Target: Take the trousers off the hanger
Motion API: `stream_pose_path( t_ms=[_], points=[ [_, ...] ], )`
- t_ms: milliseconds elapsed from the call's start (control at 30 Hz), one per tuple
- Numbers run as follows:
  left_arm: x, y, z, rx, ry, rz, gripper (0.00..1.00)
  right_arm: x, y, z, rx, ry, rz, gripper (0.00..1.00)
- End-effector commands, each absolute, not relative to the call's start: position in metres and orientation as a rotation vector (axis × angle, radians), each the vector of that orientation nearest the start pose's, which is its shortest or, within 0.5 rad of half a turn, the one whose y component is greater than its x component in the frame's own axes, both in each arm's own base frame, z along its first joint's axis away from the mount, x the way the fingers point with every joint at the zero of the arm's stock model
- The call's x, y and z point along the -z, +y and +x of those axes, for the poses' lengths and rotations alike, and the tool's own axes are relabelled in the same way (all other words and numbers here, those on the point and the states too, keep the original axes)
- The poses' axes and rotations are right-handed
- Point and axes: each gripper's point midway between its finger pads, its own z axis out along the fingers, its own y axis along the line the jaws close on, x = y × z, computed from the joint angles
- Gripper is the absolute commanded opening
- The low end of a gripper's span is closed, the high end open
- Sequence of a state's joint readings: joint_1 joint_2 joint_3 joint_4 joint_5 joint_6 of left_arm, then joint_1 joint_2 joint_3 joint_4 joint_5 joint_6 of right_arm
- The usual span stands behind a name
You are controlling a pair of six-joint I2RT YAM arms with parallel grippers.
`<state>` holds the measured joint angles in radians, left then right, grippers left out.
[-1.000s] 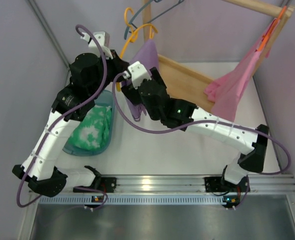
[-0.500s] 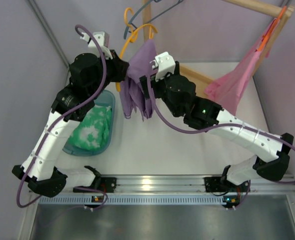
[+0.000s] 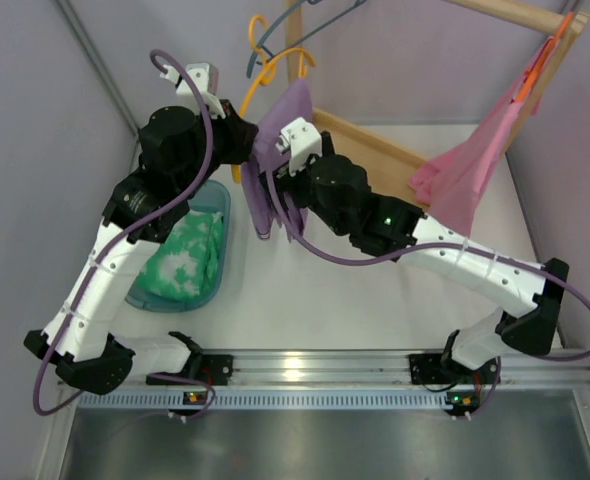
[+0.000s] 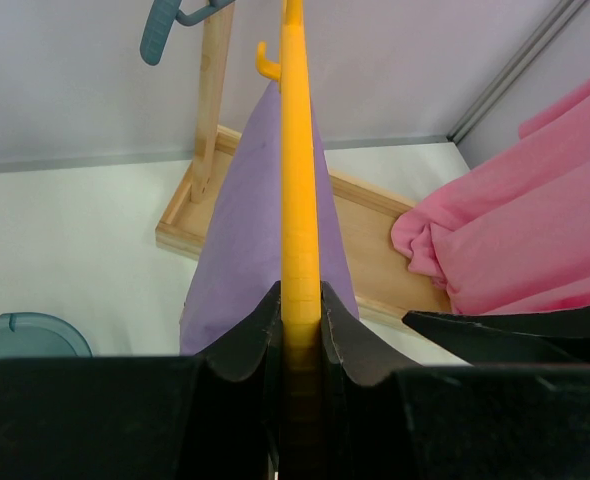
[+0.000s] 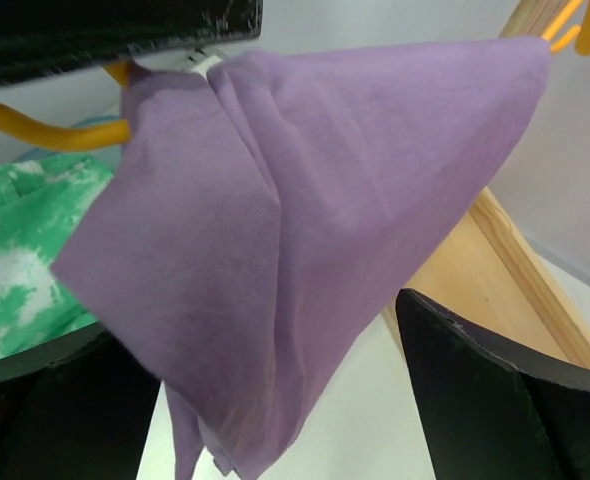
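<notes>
- Lilac trousers (image 3: 293, 110) are still draped over the yellow hanger (image 3: 258, 80). The right claw (image 3: 275, 175) has come back from its rightward pull, and the cloth hangs slack again.
- Left wrist: the left claw (image 4: 300, 325) is clamped on the hanger bar.
- Right wrist: the right claw gapes wide, with cloth between its fingers but ungripped. A fresh grasp appears necessary.

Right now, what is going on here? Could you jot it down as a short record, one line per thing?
left gripper: shut on the yellow hanger
right gripper: open, one finger each side of the purple trousers
purple trousers: draped over the yellow hanger, not yet off
teal basin: holds a green-and-white cloth
pink garment: hangs from the wooden rack, on the right
</notes>
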<state>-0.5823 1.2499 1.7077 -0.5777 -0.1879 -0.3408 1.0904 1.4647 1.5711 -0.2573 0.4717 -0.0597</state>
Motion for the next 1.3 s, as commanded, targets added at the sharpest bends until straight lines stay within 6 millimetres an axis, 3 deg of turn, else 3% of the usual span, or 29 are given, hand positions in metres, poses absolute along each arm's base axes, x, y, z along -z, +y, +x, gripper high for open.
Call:
stream_pose_path(
  t_ms=[0, 167, 300, 367, 433, 533, 700, 1267],
  points=[
    [-0.549, -0.176, 0.303, 0.633, 1.427, 0.005, 0.00, -0.384, 0.354, 0.293, -0.271, 1.622, -0.590, 0.91],
    [-0.553, -0.173, 0.302, 0.627, 1.418, 0.004, 0.00, -0.368, 0.348, 0.308, -0.125, 1.657, -0.581, 0.77],
    [-0.549, -0.172, 0.304, 0.611, 1.426, 0.003, 0.00, -0.380, 0.337, 0.307, -0.099, 1.638, -0.562, 0.65],
    [-0.549, -0.173, 0.305, 0.610, 1.427, 0.005, 0.00, -0.391, 0.332, 0.302, -0.132, 1.619, -0.560, 0.69],
    [-0.548, -0.174, 0.306, 0.608, 1.429, 0.006, 0.00, -0.394, 0.339, 0.292, -0.221, 1.597, -0.598, 0.83],
    [-0.546, -0.176, 0.308, 0.607, 1.434, 0.011, 0.00, -0.403, 0.330, 0.284, -0.263, 1.581, -0.576, 0.90],
    [-0.545, -0.178, 0.309, 0.615, 1.438, 0.015, 0.00, -0.400, 0.318, 0.286, -0.224, 1.592, -0.541, 0.88],
    [-0.548, -0.177, 0.308, 0.622, 1.431, 0.003, 0.00, -0.369, 0.347, 0.302, -0.184, 1.623, -0.611, 0.83]
  ],
)
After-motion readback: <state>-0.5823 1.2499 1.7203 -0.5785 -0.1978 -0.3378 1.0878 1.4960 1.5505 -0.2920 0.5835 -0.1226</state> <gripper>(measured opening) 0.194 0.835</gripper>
